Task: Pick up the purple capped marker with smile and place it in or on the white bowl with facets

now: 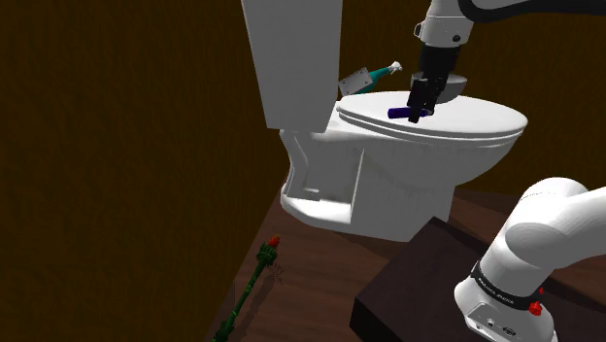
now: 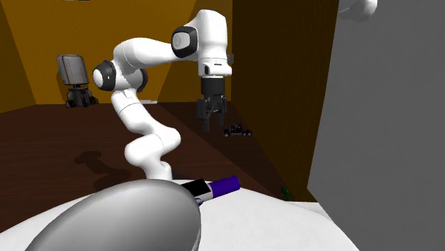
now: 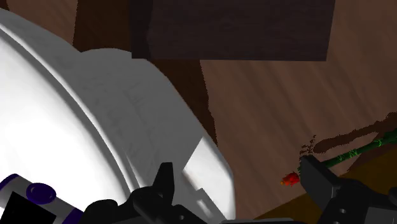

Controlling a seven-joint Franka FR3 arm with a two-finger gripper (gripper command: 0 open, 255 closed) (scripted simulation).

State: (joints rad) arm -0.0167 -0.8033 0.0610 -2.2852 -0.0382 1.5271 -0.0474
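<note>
Hand (image 1: pixel 420 112) hangs open over a white toilet (image 1: pixel 388 185), its two black fingers (image 3: pixel 162 184) set apart with nothing between them but the lid's (image 1: pixel 466 121) rim and the dark wood floor (image 3: pixel 267 108) below. The marker (image 1: pixel 398 113) lies flat on the closed lid; seen from the wrist, it (image 3: pixel 38 194) sits off beside one finger, not between the two, and neither finger touches it. In the second exterior view the hand (image 2: pixel 212 127) hangs higher up and farther back than the marker (image 2: pixel 217 187), which shows a purple end, a white band and a black part. Just beside the marker, nearer that camera, is the rounded bowl (image 2: pixel 107 221), drawn grey there; both rest on the lid. In the shoulder view a teal and white tube (image 1: pixel 369 76) lies far back beside the tank (image 1: pixel 291 58). On the floor at that view's lower left lies a green stem (image 1: pixel 248 291) with a red tip. The white arm (image 1: pixel 534 243) rises from a dark stand (image 1: pixel 408 291) at lower right.
</note>
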